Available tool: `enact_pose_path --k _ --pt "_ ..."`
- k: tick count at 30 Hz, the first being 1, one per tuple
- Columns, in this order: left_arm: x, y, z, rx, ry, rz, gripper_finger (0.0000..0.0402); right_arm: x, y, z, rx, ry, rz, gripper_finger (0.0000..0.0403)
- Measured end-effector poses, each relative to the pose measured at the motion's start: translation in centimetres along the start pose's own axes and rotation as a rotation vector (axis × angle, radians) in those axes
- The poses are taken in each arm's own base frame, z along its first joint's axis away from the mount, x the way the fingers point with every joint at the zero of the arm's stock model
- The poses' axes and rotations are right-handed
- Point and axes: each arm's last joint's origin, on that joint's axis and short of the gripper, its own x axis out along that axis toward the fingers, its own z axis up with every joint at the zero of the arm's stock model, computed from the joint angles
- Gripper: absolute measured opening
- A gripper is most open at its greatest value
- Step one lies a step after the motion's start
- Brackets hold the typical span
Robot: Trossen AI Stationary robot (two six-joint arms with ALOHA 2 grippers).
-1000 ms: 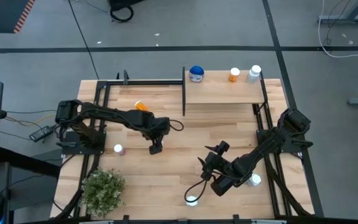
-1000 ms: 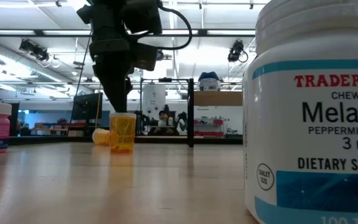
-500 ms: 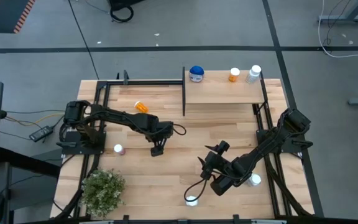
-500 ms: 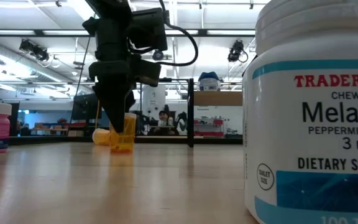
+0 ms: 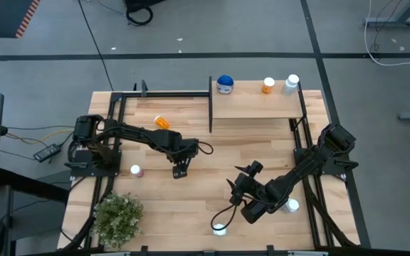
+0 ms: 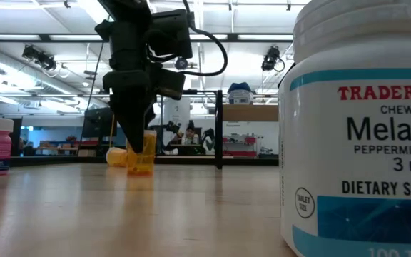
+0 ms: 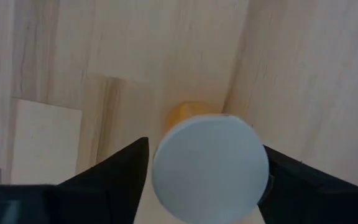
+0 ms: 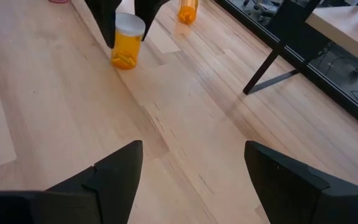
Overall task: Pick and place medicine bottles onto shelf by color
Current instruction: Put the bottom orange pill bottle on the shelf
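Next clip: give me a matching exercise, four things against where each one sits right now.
Things:
1. blue bottle
2. lying orange bottle
3. plant
4. left tool

Places:
A. near-left table corner
B. on the shelf
C. on the table, by the shelf's black upright
D. down over an upright orange bottle, a finger on either side

Pairs: 1-B, 2-C, 3-A, 4-D

Grey floor [image 5: 212,35] around table; bright ceiling lights [image 6: 212,18].

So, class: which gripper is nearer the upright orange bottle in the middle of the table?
Left. The left gripper is directly over the orange bottle, fingers either side of its cap; the right gripper waits farther off, open.
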Motion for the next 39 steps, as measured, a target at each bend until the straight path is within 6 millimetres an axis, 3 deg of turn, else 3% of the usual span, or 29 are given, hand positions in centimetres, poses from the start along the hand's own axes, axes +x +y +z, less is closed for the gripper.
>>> enact_pose_path --k 9,22,28,35,39 --pt "0.0 -0.2 0.9 0.001 -0.092 -0.017 0.0208 0.0 0.0 0.0 0.0 -0.009 -0.006 0.029" --pt "-0.4 0.6 2.6 0.015 -0.254 -0.031 0.022 0.1 -0.1 0.1 0.002 -0.007 -0.011 0.029" --pt "-2.6 1.2 4.5 0.05 -0.255 -0.015 0.0205 0.6 -0.3 0.3 0.003 -0.003 -0.023 0.029" --pt "-5.8 2.2 6.9 0.073 -0.349 0.02 0.0225 0.7 -0.3 0.3 0.006 0.024 -0.01 0.029" --pt "-5.9 2.8 7.5 0.068 -0.375 0.034 0.0216 0.4 -0.2 0.0 0.014 0.046 0.003 0.029"
